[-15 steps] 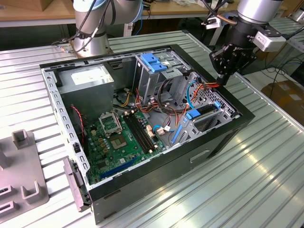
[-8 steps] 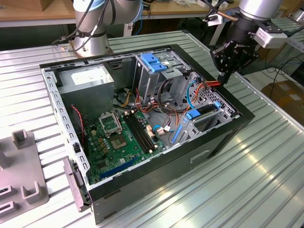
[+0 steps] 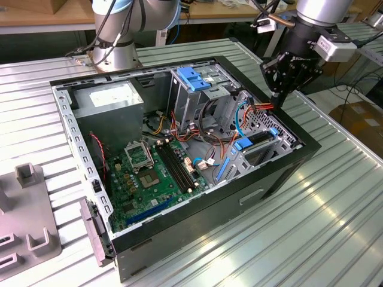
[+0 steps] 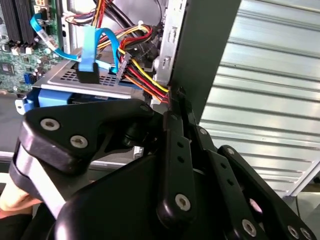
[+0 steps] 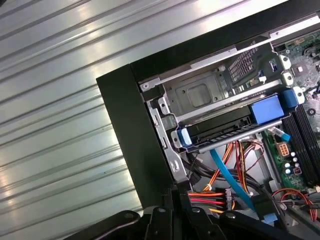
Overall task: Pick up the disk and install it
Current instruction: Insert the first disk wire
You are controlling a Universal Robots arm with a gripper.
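Ribbed metal tabletop [image 3: 335, 233] carries an open computer case [image 3: 281, 179]. The disk [image 5: 220, 129] sits slotted in the drive cage [image 5: 200, 95] by the case's corner. Close above, the gripper [image 3: 277, 100] hangs with fingers pinched together, empty.

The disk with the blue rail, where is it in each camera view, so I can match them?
Exterior view: the disk sits by the case wall on the exterior view's right.
Second wrist view: the disk shows its blue rail beside the wires.
First wrist view: the disk lies near the case wall, blue-ended.
Shared landmark: the red-and-yellow wire bundle.
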